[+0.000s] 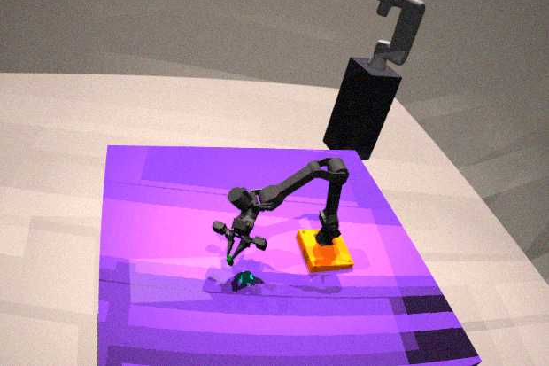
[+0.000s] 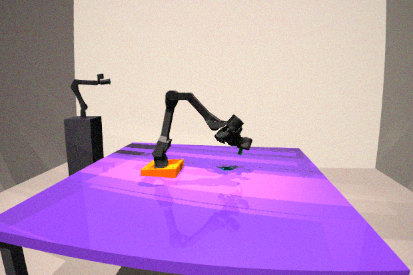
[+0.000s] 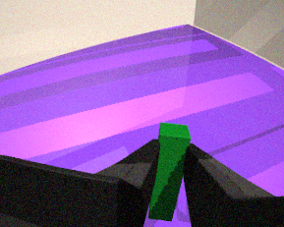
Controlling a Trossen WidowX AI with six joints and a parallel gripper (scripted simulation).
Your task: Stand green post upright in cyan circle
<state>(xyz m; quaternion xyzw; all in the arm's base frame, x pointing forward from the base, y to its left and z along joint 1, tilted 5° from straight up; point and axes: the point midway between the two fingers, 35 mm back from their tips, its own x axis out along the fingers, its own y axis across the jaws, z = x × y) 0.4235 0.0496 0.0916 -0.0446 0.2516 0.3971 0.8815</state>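
The green post (image 1: 229, 259) (image 2: 240, 152) (image 3: 171, 168) is pinched between the fingertips of my gripper (image 1: 229, 257) (image 2: 240, 148) (image 3: 171, 148). My gripper is shut on it and holds it above the table. In the exterior view the post points down from the fingers, close to upright with a slight lean. The cyan circle (image 1: 246, 278) (image 2: 227, 168) lies on the table, partly darkened by shadow. The post is off to one side of it, to the left in the top view and to the right in the exterior view. The circle does not show in the wrist view.
The arm stands on an orange base block (image 1: 330, 262) (image 2: 158, 172) on the purple table (image 1: 177, 338) (image 2: 200, 248). A black pedestal (image 1: 361, 108) (image 2: 80, 138) with a second grey arm (image 1: 408, 26) (image 2: 77, 92) stands beyond the table. Shadows and reflections cross the table top.
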